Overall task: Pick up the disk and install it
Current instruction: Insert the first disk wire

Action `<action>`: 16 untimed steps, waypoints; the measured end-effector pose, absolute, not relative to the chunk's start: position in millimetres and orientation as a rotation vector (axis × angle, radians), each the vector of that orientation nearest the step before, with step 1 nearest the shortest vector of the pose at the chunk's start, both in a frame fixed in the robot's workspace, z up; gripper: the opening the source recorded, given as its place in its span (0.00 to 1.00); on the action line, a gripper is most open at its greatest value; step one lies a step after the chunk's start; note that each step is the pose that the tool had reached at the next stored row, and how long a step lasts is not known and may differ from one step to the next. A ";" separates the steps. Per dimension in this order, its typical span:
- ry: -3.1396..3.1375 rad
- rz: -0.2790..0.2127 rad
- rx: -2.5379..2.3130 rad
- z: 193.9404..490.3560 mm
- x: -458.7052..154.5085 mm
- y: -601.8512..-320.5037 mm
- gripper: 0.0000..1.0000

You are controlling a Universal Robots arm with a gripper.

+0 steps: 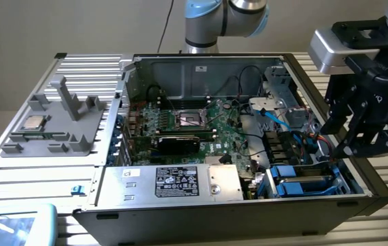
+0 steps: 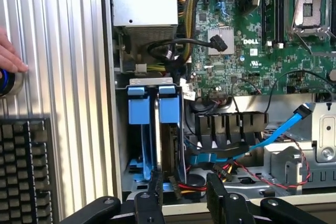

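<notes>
A pale wall behind, a ribbed aluminium worktop (image 1: 37, 174) below, and on it a black tower computer case (image 1: 249, 215) lying on its side with the panel off, so every bay can be reached from above. The black end effector (image 1: 347, 143) hangs over the case corner at the exterior view's right, just to the side of the drive bay. From the wrist we're looking straight down, and its fingers (image 2: 156, 182) stand well apart with nothing between them: it is empty. Just beyond the fingertips stands the disk (image 2: 168, 129), a flat silver hard drive in a bright blue plastic frame. It sits on edge in the bay, close beside a second blue frame (image 2: 139, 108). By my reading it's seated there, and its blue tabs face up where fingers could reach them. A person's hand (image 2: 10, 56) rests on the worktop next to a black keyboard (image 2: 23, 166), probably standing by to supervise.
</notes>
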State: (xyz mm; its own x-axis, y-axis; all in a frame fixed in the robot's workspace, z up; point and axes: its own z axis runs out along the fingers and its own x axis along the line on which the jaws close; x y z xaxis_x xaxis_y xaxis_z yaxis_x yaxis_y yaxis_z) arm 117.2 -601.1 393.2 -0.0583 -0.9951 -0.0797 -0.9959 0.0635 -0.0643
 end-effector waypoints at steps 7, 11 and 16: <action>2.206 0.070 -2.076 388.6 121.4 -608.8 0.46; 2.191 0.087 -2.091 385.3 124.9 -609.1 0.46; 2.151 0.102 -2.138 381.0 128.6 -609.1 0.46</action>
State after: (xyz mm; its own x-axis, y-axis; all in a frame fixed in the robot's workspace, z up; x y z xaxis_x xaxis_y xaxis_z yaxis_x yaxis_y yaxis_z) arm 128.6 -609.1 381.0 -0.0044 -0.9924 -0.1232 -0.9996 0.0079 -0.0278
